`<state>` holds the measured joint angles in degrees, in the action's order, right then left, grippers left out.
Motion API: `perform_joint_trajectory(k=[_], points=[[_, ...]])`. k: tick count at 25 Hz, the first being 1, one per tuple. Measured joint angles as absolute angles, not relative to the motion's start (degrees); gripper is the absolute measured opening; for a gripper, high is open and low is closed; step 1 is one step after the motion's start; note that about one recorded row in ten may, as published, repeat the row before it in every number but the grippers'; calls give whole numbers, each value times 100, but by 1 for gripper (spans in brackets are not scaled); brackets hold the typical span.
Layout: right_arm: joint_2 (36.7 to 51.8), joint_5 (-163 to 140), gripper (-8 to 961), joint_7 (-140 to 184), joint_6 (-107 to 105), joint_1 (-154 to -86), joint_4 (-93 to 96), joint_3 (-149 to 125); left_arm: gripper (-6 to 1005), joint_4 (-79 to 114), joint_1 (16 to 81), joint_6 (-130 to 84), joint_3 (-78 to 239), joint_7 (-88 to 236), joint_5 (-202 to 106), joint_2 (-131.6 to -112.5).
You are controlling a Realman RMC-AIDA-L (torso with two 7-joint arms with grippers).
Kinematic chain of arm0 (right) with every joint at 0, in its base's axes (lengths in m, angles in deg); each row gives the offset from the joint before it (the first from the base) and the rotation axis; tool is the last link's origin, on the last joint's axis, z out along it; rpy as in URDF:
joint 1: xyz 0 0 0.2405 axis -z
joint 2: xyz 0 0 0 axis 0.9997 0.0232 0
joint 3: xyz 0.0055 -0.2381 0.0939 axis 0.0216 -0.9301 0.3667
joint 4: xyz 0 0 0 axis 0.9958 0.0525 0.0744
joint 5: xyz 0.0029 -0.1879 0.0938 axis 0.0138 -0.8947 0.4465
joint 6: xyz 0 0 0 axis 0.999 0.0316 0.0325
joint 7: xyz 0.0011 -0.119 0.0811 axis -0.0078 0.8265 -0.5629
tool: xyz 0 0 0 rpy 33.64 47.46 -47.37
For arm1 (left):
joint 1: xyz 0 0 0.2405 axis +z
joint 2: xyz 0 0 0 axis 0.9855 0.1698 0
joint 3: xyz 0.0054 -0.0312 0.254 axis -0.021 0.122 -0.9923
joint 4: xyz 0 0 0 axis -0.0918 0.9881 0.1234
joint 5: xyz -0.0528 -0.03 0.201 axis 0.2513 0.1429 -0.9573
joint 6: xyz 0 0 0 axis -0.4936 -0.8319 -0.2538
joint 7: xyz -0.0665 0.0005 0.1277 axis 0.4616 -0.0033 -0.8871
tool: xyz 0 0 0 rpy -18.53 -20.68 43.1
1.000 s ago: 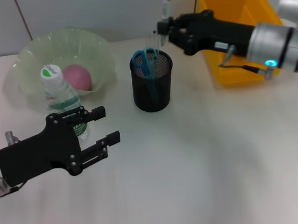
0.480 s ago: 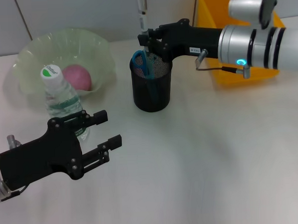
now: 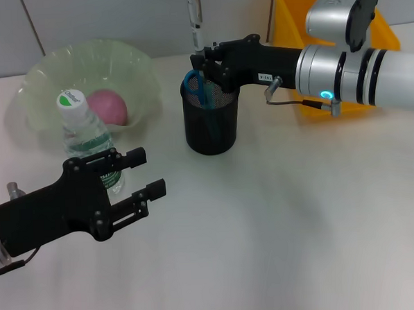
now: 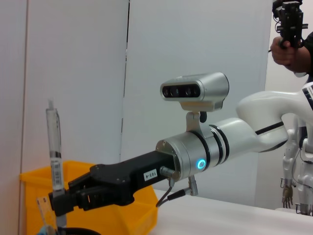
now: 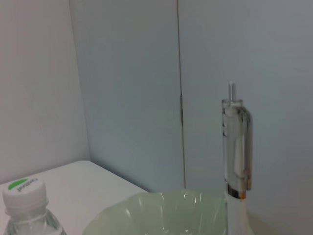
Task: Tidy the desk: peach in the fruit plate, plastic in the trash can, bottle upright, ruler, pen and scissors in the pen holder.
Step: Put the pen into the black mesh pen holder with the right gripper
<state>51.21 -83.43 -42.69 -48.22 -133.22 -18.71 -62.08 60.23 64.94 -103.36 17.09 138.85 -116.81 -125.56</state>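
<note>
My right gripper point(image 3: 200, 58) is shut on the pen point(image 3: 195, 17) and holds it upright over the far left rim of the pen holder point(image 3: 212, 123). The pen's tip is just above the rim. The scissors point(image 3: 198, 86) stand in the holder with their blue handles up. In the left wrist view the ruler's point(image 4: 43, 214) top edge shows beside the pen point(image 4: 54, 147). The bottle point(image 3: 84, 133) stands upright by the fruit plate point(image 3: 84, 54), which holds the peach point(image 3: 107, 107). My left gripper point(image 3: 144, 178) hovers open near the bottle. The plastic is out of view.
The yellow trash can point(image 3: 303, 11) stands at the back right behind my right forearm. The white desk point(image 3: 286, 213) stretches bare in front and to the right of the holder.
My right gripper has carried the pen leftward from the holder's far right rim to its far left rim and slightly lower. The left arm has barely shifted.
</note>
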Motion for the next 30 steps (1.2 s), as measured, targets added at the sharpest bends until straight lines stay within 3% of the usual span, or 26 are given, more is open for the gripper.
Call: perform_joint_trajectory(k=[25, 30], points=[[5122, -8335, 160, -4230, -4598, -13324, -1597, -6340, 575, 6198, 6552, -10439, 1714, 14065, -11672, -12556], [5122, -8333, 346, -4244, -4719, -13234, -1594, -6305, 577, 6226, 6560, -10452, 1719, 14101, -11669, -12547]])
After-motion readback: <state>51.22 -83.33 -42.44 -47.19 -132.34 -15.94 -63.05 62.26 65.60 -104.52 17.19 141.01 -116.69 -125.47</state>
